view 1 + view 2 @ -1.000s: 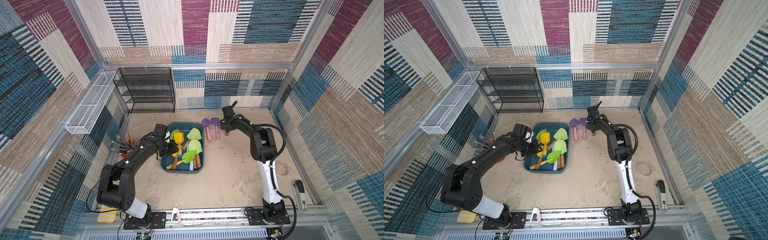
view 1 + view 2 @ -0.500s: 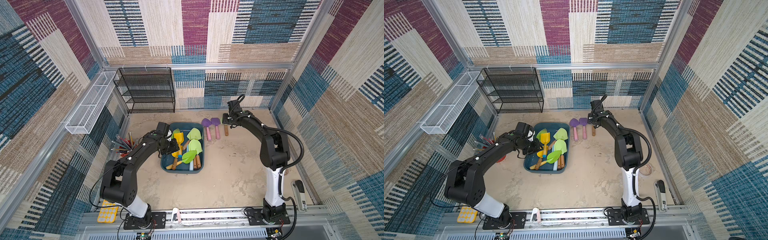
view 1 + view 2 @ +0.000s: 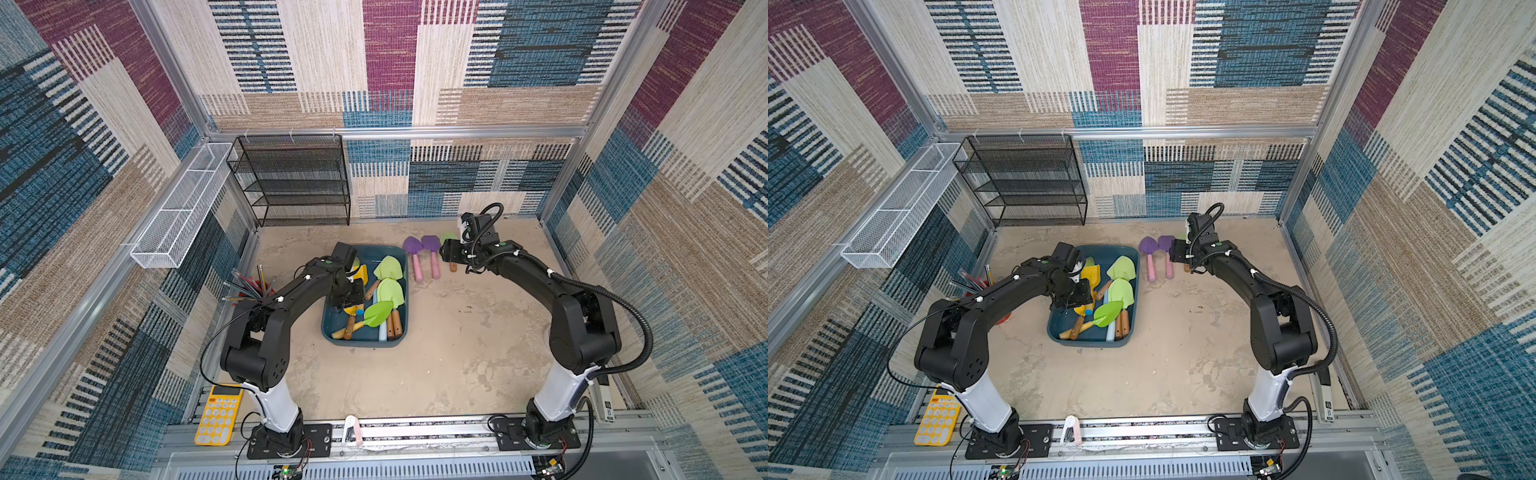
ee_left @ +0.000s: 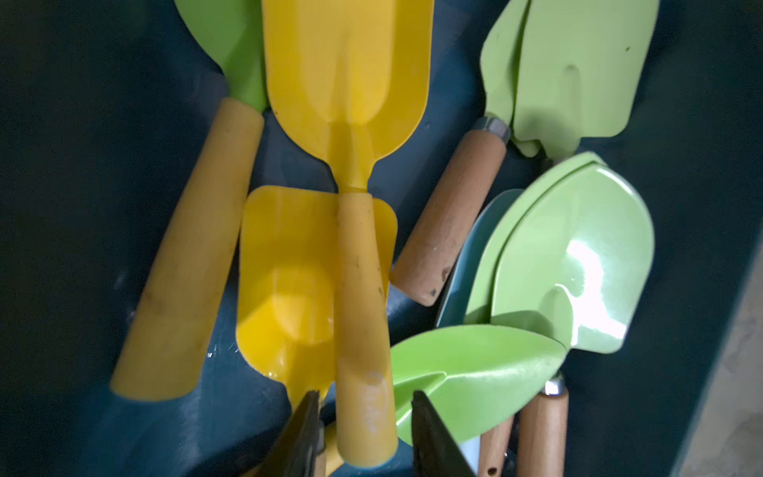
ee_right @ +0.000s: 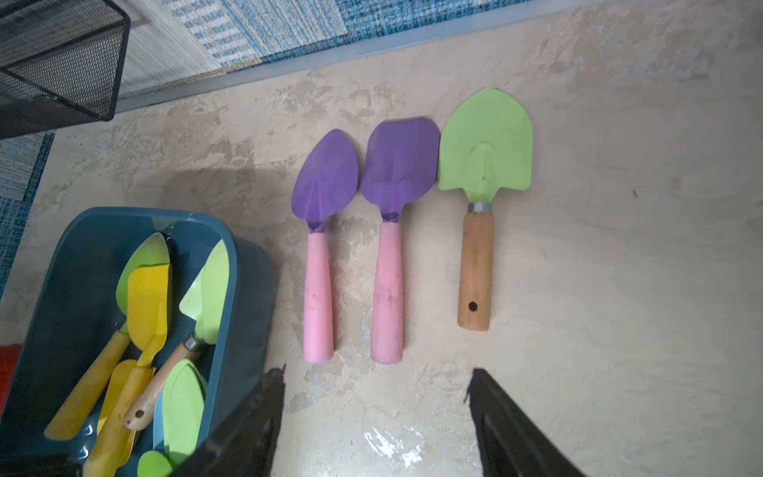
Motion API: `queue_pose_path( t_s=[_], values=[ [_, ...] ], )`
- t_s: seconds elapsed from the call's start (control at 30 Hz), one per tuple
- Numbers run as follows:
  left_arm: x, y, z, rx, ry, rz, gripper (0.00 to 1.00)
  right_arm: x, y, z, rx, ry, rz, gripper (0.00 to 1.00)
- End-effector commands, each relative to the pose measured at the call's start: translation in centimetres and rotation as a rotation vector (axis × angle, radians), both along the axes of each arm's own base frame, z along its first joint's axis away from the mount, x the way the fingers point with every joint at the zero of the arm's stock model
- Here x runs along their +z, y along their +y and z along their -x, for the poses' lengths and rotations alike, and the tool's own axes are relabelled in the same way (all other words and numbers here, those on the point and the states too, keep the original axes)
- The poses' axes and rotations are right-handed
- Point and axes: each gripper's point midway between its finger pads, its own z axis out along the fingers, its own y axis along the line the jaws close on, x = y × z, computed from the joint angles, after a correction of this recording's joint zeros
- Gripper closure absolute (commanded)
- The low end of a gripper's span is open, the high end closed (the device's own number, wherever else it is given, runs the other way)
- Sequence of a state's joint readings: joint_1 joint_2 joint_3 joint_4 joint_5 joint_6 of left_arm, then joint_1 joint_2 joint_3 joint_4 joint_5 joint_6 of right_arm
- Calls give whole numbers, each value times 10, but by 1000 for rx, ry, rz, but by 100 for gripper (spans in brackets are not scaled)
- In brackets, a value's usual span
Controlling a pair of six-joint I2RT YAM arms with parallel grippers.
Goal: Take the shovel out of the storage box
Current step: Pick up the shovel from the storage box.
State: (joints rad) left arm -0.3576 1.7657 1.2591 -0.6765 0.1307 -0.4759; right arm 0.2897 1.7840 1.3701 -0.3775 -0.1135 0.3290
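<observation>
Now, on the sandy worktop [image 3: 457,332] the box [image 3: 365,343] sits near the middle, crowded with shovels; three shovels [image 5: 388,247] lie in a row just beside it. Right tool [image 5: 375,380] hangs spread and empty above that row; leave it there, out of the way. Left tool [image 4: 363,400] is down in the box, jaws narrow astride the handle end of the yellow shovel [image 4: 347,82]; whether they pinch it yet I cannot tell. Squeeze firmly, then lift straight up, minding the green blade [image 4: 475,371] just beside the handle.
</observation>
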Motion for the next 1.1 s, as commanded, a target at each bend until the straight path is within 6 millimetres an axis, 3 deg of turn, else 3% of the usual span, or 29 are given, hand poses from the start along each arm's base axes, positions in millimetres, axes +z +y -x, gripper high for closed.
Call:
queue_pose_path(
  t_s=[0.0, 0.23, 0.63, 0.77, 1.07],
  values=[
    [-5, 2, 0, -21, 11, -47, 59, 7, 9, 0, 23, -36, -49, 27],
    [-15, 0, 2, -38, 35, -92, 59, -2, 12, 8, 34, -20, -50, 27],
    [-23, 0, 0, -63, 52, -143, 63, 0, 15, 8, 43, -27, -53, 29],
    [-25, -2, -1, -68, 54, -147, 68, 2, 14, 9, 40, -33, -53, 30],
    [-16, -1, 1, -65, 43, -150, 90, 11, 16, 11, 41, -51, -67, 34]
  ],
)
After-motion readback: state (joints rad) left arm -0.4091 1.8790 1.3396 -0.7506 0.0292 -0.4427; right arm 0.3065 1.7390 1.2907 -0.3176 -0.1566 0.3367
